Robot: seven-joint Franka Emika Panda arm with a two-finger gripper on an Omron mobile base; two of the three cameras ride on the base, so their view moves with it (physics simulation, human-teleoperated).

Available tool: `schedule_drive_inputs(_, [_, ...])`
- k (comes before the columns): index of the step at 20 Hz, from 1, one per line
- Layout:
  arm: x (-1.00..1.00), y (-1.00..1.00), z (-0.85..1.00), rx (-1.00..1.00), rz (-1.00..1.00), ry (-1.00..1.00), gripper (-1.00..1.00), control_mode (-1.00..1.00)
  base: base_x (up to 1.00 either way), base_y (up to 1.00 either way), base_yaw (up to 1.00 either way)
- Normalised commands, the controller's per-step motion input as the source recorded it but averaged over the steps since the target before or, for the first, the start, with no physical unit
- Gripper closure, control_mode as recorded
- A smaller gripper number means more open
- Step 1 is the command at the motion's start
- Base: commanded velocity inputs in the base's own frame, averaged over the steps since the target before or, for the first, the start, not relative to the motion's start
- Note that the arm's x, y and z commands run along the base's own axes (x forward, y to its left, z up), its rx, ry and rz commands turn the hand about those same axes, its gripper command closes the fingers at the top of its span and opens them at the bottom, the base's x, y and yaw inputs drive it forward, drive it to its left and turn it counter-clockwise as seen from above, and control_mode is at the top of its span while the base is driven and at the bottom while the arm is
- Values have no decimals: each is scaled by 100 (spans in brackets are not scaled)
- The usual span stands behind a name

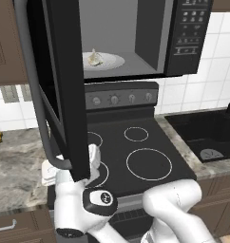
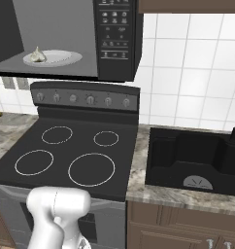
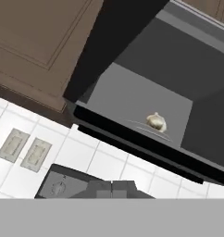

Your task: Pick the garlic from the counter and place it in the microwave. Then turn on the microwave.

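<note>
Gripper point(image 1: 93, 159) low beside the open microwave door point(image 1: 64, 95), near its bottom edge — jaws closed, empty. Beneath: black stovetop point(image 1: 136, 152) with white rings, set into the marbled worktop point(image 1: 17, 166). To the right, dark sink point(image 2: 197, 160). Above the stove, microwave point(image 1: 183, 38) standing open. Inside — garlic point(image 1: 94, 58) resting on the white turntable plate point(image 1: 114, 60), left of centre, clear of the cavity walls.

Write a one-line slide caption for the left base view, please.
Garlic rests on the plate inside the open microwave.
</note>
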Motion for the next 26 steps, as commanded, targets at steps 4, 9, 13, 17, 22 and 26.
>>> schedule_drive_inputs(4, [-43, 56, 0, 0, -26, -8, 100, -100, 0, 0, 0])
schedule_drive_inputs(9, [-21, 56, 4, 0, -28, -8, 100, -100, 0, 0, 0])
schedule_drive_inputs(13, [0, 58, 4, -3, -27, -9, 100, -100, 0, 0, 0])
schedule_drive_inputs(17, [0, 57, 0, -5, -28, -10, 100, -100, 0, 0, 0])
schedule_drive_inputs(22, [-3, 53, 0, -6, -28, -10, 100, -100, 0, 0, 0])
schedule_drive_inputs(26, [-7, 42, 1, -7, -27, -10, 100, -100, 0, 0, 0])
